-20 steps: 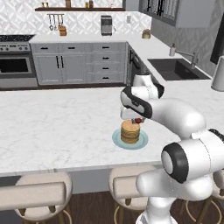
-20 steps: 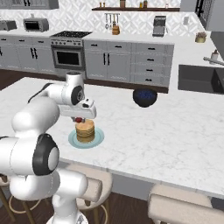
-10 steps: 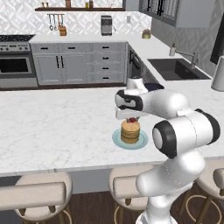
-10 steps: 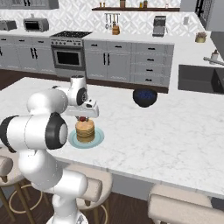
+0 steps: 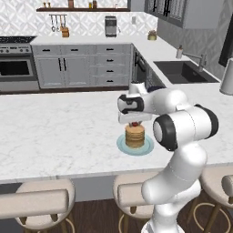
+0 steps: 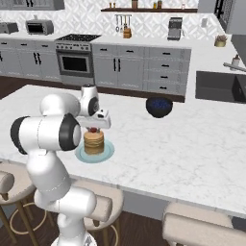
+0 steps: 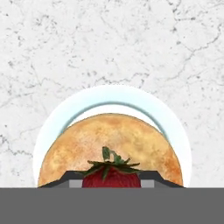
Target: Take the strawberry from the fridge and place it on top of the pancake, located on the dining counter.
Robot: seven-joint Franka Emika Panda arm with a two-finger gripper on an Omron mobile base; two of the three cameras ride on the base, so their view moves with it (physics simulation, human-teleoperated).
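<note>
The gripper [image 5: 134, 123] pinches the strawberry [image 7: 112, 176]. It hangs just above the pancake [image 5: 134, 135] on the dining counter [image 5: 59, 132].

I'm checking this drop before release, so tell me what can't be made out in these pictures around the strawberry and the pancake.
- Gap between strawberry and pancake: too small in the base views; hand view looks straight down.
- Strawberry's lower half: cut off at the bottom of the hand view.
- End effector fingertips: only slivers show in the hand view.
</note>
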